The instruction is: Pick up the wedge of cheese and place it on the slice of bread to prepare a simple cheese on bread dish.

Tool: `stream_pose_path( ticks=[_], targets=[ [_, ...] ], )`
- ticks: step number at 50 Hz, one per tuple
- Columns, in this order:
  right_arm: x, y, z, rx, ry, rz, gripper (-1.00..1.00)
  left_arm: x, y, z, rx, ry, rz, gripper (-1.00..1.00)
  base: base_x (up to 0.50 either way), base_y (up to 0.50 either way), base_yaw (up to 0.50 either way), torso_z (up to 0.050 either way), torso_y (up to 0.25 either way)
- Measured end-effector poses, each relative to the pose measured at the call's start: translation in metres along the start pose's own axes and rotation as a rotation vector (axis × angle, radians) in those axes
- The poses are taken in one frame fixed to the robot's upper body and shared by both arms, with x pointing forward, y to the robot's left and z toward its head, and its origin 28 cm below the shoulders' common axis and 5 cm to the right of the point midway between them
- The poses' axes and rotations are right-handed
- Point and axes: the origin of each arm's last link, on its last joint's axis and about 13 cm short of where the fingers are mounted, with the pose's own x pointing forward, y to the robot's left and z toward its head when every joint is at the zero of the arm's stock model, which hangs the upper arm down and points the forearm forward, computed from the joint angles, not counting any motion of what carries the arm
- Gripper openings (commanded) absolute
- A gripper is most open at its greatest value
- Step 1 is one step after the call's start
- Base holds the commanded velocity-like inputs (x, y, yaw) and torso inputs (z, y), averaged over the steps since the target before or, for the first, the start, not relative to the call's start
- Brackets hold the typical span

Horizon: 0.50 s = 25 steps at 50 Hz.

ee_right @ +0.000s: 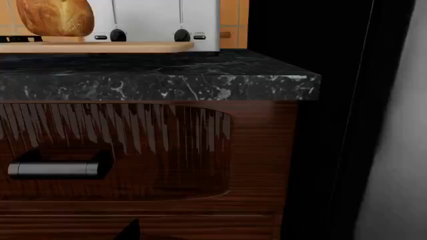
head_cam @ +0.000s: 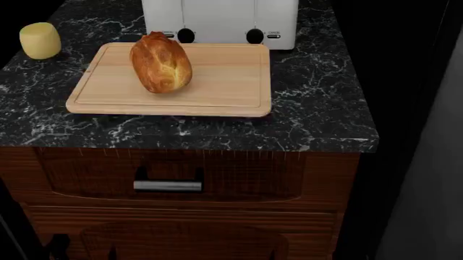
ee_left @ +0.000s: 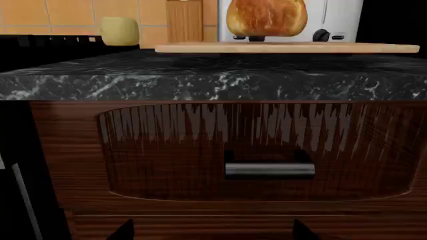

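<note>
Neither gripper shows clearly in any view. Only dark tips poke in at the bottom edge of both wrist views, possibly fingertips, so I cannot tell whether either claw is open or closed. Dark gripper parts poke in at the bottom edge of the head view too.

The wedge of cheese [head_cam: 40, 40] sits on the black marble counter [head_cam: 311, 103] at its far left corner, right by the edge, well apart from the slice of bread [head_cam: 160, 63]. In the left wrist view the cheese [ee_left: 119, 31] shows only above the counter lip. The bread lies on the left half of the cutting board [head_cam: 217, 81], tilted slightly, touching nothing else. The toaster [head_cam: 219, 19] stands just behind the board, its top cut off by the frame.

Both wrist cameras sit slightly above counter level, facing the dark wood drawer front [ee_left: 253, 150] and its metal handle [ee_left: 269, 170]. So cheese and bread are beyond both grippers.

The board's right half is bare. Bare counter lies right of the board up to the counter's right edge, then darkness. Tiled wall [ee_left: 67, 12] stands behind the cheese.
</note>
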Motion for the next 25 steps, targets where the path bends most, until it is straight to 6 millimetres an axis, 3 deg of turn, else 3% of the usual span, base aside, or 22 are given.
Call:
stream_pose_path(
  ticks=[10,17,25],
  targets=[
    [0.002,-0.001,0.003,-0.006,-0.002,-0.002,1.0,0.002,0.001,0.004,-0.001,-0.007,0.001,1.0,0.0,0.0,0.0,0.002,0.0],
    [0.003,-0.001,0.008,-0.01,0.008,0.0,1.0,0.003,-0.001,0.009,0.015,-0.017,0.003,1.0,0.0,0.0,0.0,0.046,0.0],
    [0.01,-0.002,0.032,-0.034,-0.001,0.011,1.0,0.011,-0.003,0.031,0.04,-0.044,-0.017,1.0,0.0,0.0,0.0,0.05,0.0]
  ],
)
